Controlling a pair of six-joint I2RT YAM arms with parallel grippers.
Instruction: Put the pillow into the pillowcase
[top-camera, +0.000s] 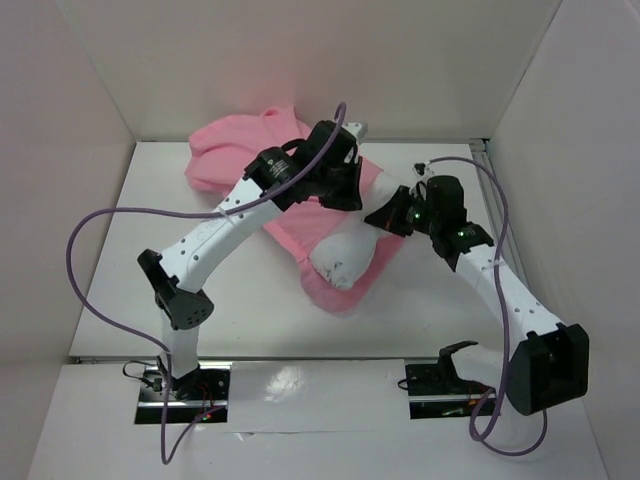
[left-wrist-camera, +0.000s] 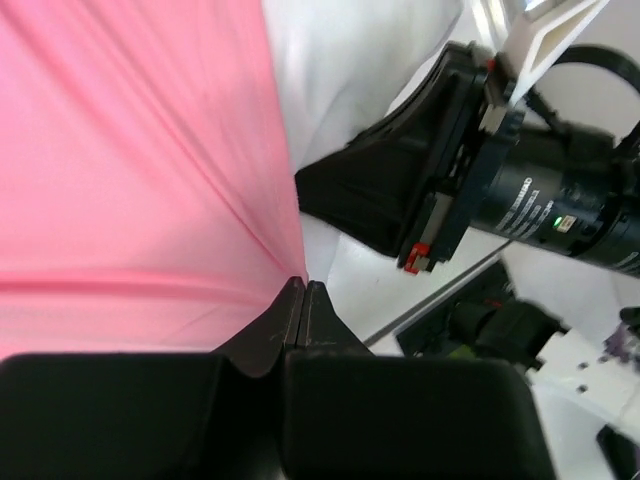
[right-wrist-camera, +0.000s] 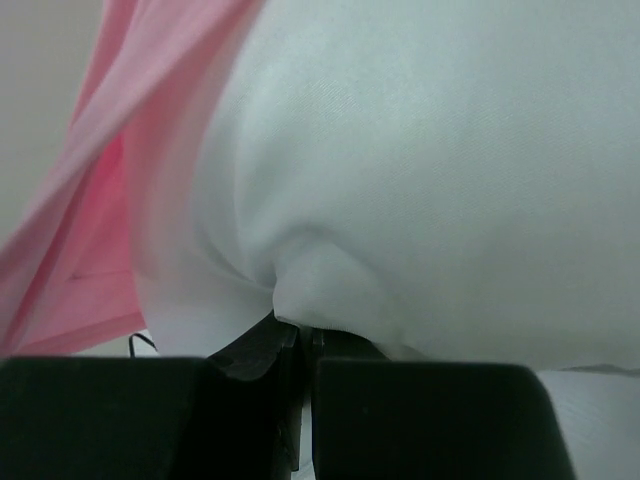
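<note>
With the left tool clenched on an edge of the pillowcase and the right tool pinching the pillow, whose near end pokes out mid-counter, the right should push far-left while the left holds the mouth taut.

Overhead cam, two close wrist cams

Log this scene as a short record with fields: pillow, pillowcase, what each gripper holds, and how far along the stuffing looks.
pillow: white, one end bulging out of the pink fabric, the rest covered
pillowcase: pink, bunched on the table, heaped toward the far left
left gripper: shut, pinching a fold of the pillowcase
right gripper: shut, pinching the pillow's white fabric
progress: pillow looks partly inside, not fully
</note>
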